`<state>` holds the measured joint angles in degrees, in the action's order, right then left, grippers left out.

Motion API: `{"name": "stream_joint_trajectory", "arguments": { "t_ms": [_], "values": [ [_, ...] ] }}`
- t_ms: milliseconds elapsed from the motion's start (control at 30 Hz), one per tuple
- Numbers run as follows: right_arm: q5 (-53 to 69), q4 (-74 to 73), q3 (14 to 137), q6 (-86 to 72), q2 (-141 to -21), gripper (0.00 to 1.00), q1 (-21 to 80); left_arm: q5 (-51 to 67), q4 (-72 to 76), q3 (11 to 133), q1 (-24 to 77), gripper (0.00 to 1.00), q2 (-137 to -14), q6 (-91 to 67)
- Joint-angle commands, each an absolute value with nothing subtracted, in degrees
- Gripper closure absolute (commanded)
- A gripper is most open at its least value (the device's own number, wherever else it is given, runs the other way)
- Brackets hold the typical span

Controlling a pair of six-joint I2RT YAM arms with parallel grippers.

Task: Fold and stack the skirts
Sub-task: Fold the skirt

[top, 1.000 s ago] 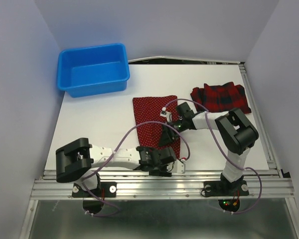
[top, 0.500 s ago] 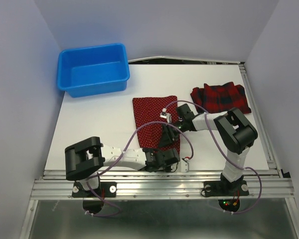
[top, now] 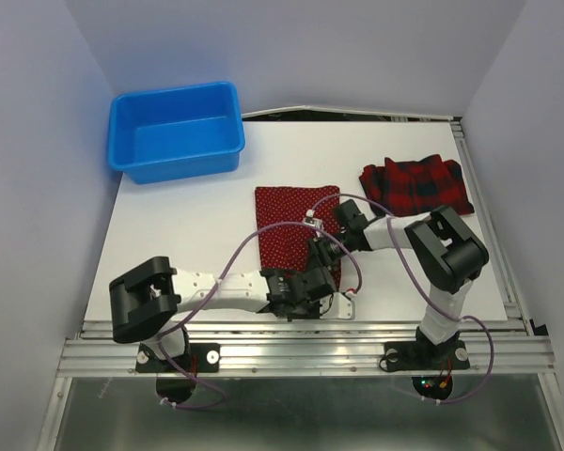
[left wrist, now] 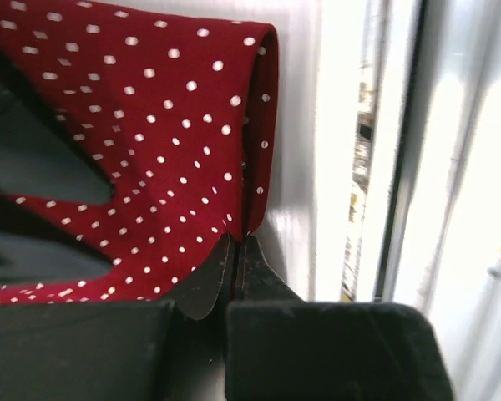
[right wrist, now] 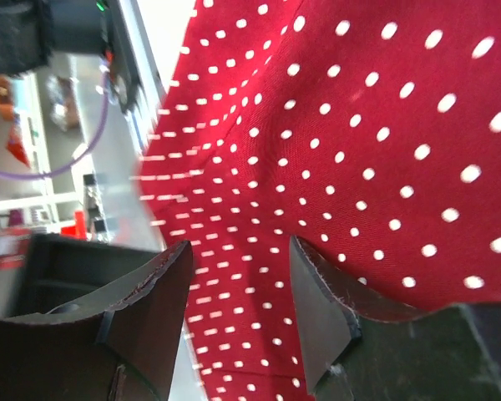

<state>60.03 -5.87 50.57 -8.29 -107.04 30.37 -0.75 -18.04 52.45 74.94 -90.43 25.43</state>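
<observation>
The dark red polka-dot skirt lies flat mid-table. My left gripper is at its near right corner, shut on the hem; in the left wrist view the fingertips pinch a thin fold of the skirt. Just beyond it, my right gripper stands open over the skirt's right side. In the right wrist view its jaws are apart, with the dotted cloth spread behind them. The tartan plaid skirt lies folded at the back right.
A blue plastic bin stands at the back left of the white table. The metal rail at the table's near edge runs close behind my left gripper. Both arms' cables loop over the polka-dot skirt.
My left gripper has gone from open to shut on the polka-dot skirt's near right hem. The skirt's near edge has drawn up slightly. The right gripper has barely moved.
</observation>
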Motion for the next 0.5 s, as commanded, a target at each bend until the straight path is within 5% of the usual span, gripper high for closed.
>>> {"name": "stream_joint_trajectory", "arguments": {
  "t_ms": [0,233,467],
  "values": [
    [56.52,-9.74,50.7,-4.49,-102.58,0.43,32.42,10.87,-26.18,57.12,75.15,1.0,-82.89,25.22],
    [49.84,-13.0,61.86,-4.14,-97.56,0.3,30.86,19.86,-31.81,59.41,74.79,1.0,-80.33,26.19],
    [47.29,-17.22,77.68,1.56,-106.77,0.29,25.14,27.76,-36.91,61.7,72.6,1.0,-80.07,28.21]
  ]
}}
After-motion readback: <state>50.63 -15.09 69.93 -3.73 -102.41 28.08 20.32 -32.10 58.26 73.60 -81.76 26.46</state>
